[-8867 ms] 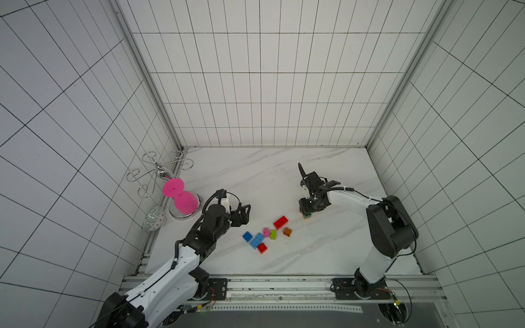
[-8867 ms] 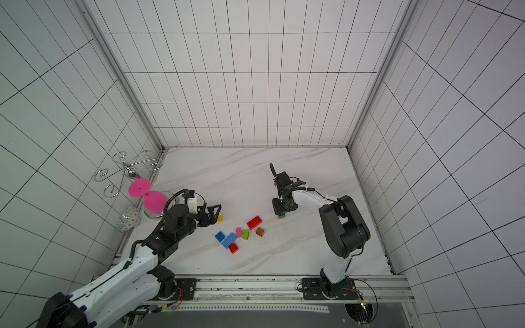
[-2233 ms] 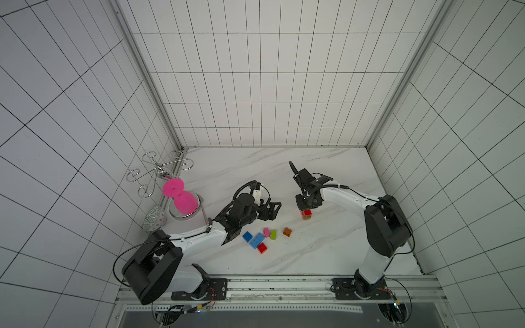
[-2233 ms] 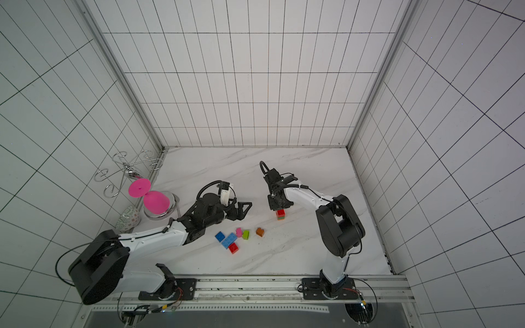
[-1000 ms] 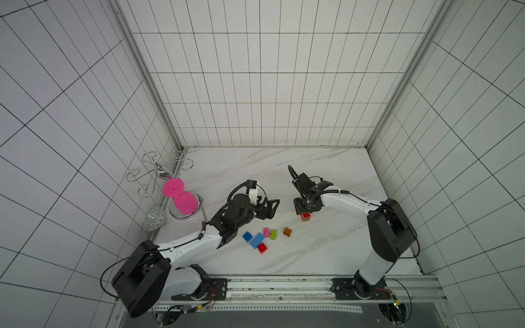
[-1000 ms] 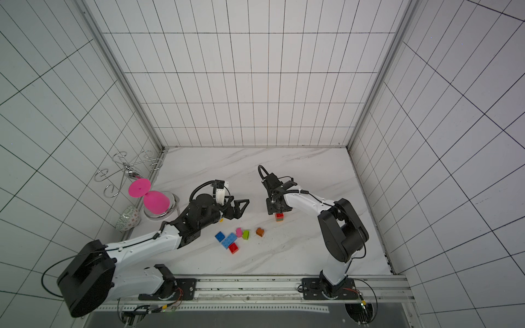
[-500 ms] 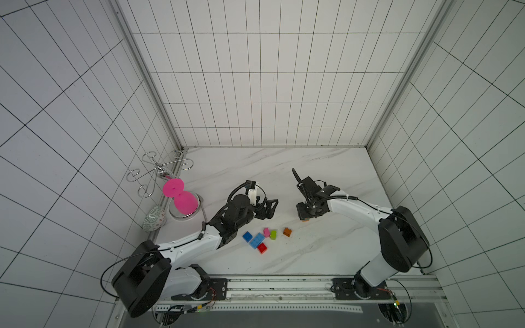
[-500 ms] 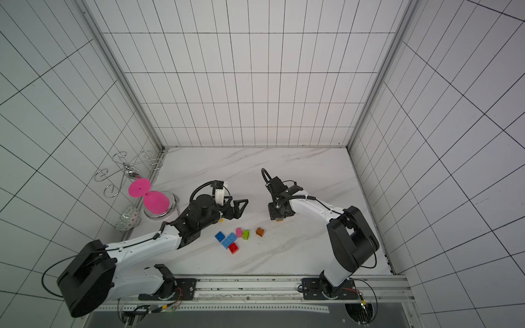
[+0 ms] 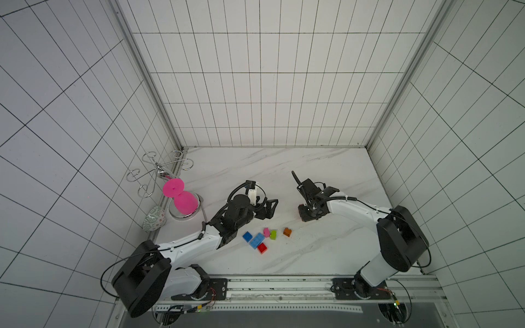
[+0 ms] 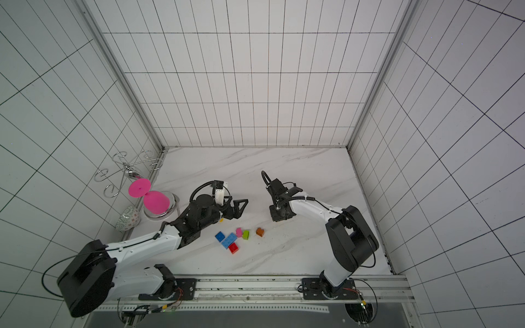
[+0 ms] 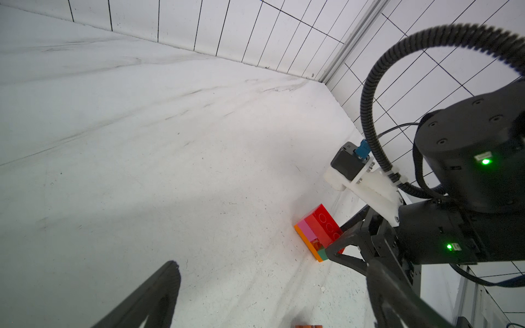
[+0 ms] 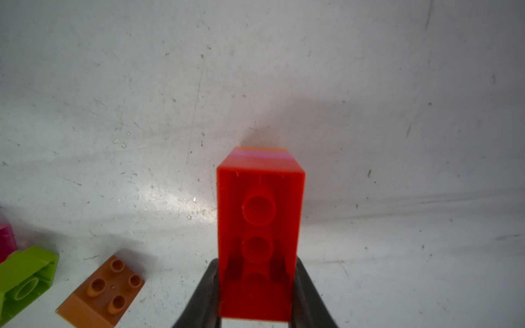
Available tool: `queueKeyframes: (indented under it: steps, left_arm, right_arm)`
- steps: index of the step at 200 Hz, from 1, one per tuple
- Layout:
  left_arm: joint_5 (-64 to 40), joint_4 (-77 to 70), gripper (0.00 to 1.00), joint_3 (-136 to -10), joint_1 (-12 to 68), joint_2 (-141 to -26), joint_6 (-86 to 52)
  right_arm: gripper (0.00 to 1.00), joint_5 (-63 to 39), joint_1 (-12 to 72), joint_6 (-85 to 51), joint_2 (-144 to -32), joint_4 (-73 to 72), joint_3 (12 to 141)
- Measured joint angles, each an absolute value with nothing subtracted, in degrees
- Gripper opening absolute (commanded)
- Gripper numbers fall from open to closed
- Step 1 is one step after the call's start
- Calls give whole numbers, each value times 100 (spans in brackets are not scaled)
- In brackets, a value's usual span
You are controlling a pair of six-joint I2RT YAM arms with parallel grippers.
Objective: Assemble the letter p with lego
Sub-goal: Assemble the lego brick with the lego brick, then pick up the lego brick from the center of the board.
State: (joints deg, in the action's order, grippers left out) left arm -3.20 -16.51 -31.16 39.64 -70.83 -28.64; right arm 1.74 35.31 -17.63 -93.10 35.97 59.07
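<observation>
**Right arm grips a lego stack standing upside down**

On a white marble tabletop (image 9: 284, 170), the right gripper (image 9: 309, 218) reaches down. Its jaws press against both long sides of a red brick (image 12: 260, 215), near one end. The brick's hollow underside faces the wrist camera. It tops a small stack (image 11: 318, 230) of red, pink, orange and green layers, turned upside down. The left gripper (image 9: 267, 210) hovers nearby, jaws spread wide and empty. Loose bricks (image 9: 257, 240) lie between the arms, the brown brick (image 9: 287, 232) nearest the stack. The likely risk is that the jaws hold only the red brick. A lift could swing the stack or peel off its other layers.
</observation>
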Motion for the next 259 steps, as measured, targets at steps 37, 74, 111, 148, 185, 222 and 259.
queueKeyframes:
  steps: [37,74,111,148,185,222,259]
  left_arm:
    - [-213,-1643,97,-3089,3964,-7037,-2851]
    - [51,-1621,97,-2908,3916,-6681,-2886]
    - [49,-1761,98,-2582,3395,-6431,-3151]
    - [-213,-1992,98,-2233,2755,-6403,-3544]
    - [-561,-2191,98,-2158,2381,-6403,-3817]
    - [-744,-2296,98,-2123,2239,-6405,-3966]
    - [-843,-2333,98,-2119,2231,-6405,-4018]
  right_arm:
    - [46,266,3566,-1664,-9292,3686,5937]
    - [59,355,3667,-1636,-8772,3946,5937]
    - [63,209,4235,-1426,-8182,3881,5935]
    - [71,-303,5216,-880,-8215,3435,5927]
    - [73,-598,5671,-364,-8650,2613,5769]
    - [74,-794,5682,40,-8838,1706,5288]
    - [70,-902,5857,117,-8847,1304,5186]
